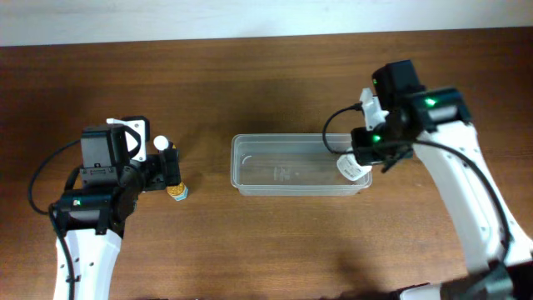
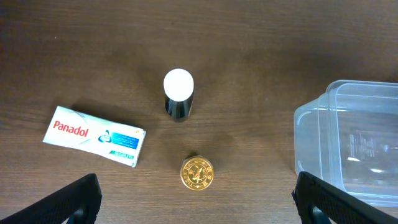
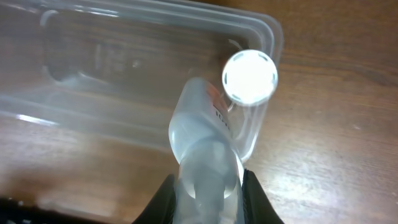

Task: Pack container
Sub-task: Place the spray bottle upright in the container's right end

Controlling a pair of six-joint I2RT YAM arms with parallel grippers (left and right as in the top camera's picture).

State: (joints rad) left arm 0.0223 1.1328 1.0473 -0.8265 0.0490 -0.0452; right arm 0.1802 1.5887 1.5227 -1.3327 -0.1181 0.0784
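Note:
The clear plastic container (image 1: 279,188) lies at the table's middle. My right gripper (image 1: 367,157) hovers over its right end, shut on a translucent white bottle (image 1: 352,169). In the right wrist view the bottle (image 3: 202,134) sits between my fingers (image 3: 208,193), another bottle's round white cap at the container's corner (image 3: 93,68). My left gripper (image 2: 196,205) is open and empty above a gold-lidded jar (image 2: 197,173). A dark bottle with a white cap (image 2: 178,93) and a Panadol box (image 2: 94,135) lie beyond it. The container's left end (image 2: 323,130) shows at the right.
In the overhead view the gold-lidded jar (image 1: 177,193) and the white-capped bottle (image 1: 161,143) stand just left of the container, beside my left gripper (image 1: 171,171). The table's far edge runs along the top.

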